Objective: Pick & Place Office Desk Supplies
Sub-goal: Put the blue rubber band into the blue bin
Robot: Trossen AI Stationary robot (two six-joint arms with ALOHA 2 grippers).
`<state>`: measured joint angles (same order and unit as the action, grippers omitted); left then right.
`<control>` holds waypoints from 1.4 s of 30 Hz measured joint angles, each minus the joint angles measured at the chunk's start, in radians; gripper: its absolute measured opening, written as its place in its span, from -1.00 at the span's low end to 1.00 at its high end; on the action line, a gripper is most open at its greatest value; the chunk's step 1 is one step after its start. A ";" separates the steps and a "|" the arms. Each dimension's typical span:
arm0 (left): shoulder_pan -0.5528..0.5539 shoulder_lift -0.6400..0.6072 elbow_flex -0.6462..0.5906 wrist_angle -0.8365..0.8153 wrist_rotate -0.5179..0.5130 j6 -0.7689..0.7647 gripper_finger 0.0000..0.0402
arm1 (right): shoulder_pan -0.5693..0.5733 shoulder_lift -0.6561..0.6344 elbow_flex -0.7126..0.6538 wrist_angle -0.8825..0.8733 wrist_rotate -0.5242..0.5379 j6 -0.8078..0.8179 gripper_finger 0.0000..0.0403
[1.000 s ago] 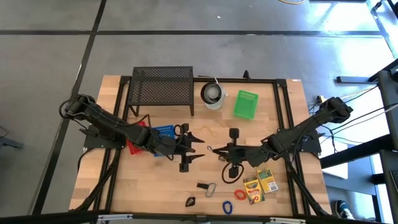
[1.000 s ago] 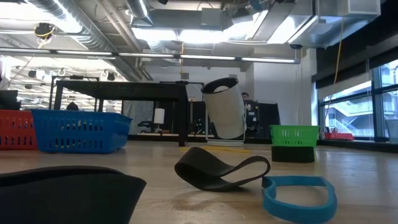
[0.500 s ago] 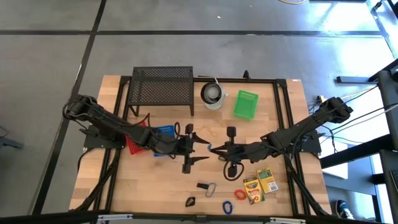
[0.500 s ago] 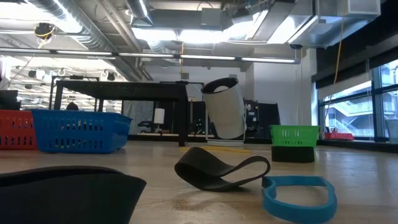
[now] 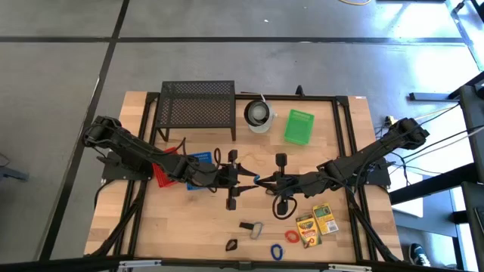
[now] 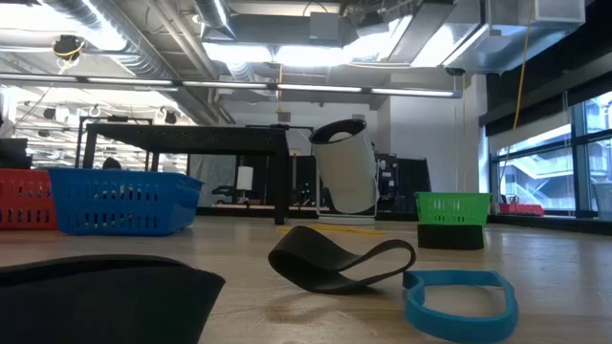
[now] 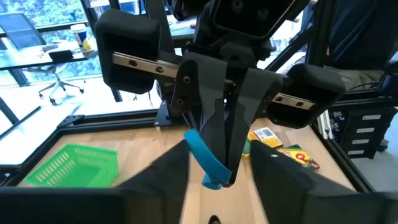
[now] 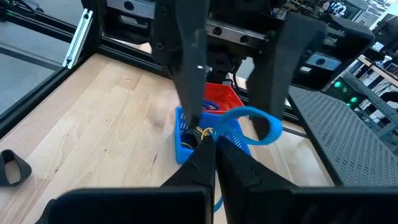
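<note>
Above the middle of the table my right gripper [image 5: 262, 182] is shut on a blue rubber band [image 7: 202, 152]. My left gripper [image 5: 247, 181] faces it tip to tip and is open. Its two fingers [image 8: 189, 93] stand on either side of the band's free loop [image 8: 256, 119]. More supplies lie near the front edge: two crayon boxes [image 5: 316, 224], a red band [image 5: 291, 236], a blue band [image 6: 459, 301], a black band [image 6: 339, 263] and a teal band [image 5: 252, 226]. My right gripper pinches one end of the blue band [image 8: 210, 134] between its two fingers. The fingers come nearly level from the table's right side. The loop sticks out past the fingertips toward the left gripper, clear of the table. My left gripper: I cannot tell whether its fingers touch the loop.
A red basket [image 5: 166, 172] and a blue basket [image 5: 200, 160] sit under the left arm. At the back stand a black mesh rack [image 5: 198, 106], a white cup [image 5: 259, 115] and a green basket [image 5: 299, 126]. Black frame rails run along both sides.
My left gripper has moved a little toward the table's right, up to the right gripper, and its fingers have drawn closer together around the blue band. The right gripper has stayed in place, still shut on the band.
</note>
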<state>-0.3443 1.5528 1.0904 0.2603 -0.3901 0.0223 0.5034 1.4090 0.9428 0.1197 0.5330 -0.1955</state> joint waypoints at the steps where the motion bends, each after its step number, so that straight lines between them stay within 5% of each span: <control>1: 0.000 0.000 0.000 0.000 0.000 0.000 -0.35 | 0.000 0.000 0.000 0.000 0.000 0.000 -0.96; 8: 0.000 0.000 0.000 0.000 0.000 -0.002 -0.96 | 0.000 0.000 0.000 0.000 0.000 0.001 -0.96; 17: 0.000 0.000 0.000 0.005 -0.016 -0.052 -0.99 | -0.003 0.000 0.000 0.000 0.000 0.112 -0.87; 29: 0.000 0.000 0.000 -0.044 -0.104 -0.115 -0.98 | -0.002 -0.001 0.001 -0.086 0.000 0.242 -0.11; 35: 0.003 -0.032 0.001 -0.239 -0.248 -0.219 -0.99 | -0.002 -0.001 0.001 -0.194 -0.001 0.352 0.09; 42: 0.026 -0.089 0.001 -0.703 -0.282 -0.546 -0.98 | -0.004 -0.001 0.001 -0.308 0.004 0.423 0.08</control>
<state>-0.3178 1.4636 1.0916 -0.4425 -0.6718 -0.5237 0.4992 1.4078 0.9436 -0.1879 0.5368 0.2279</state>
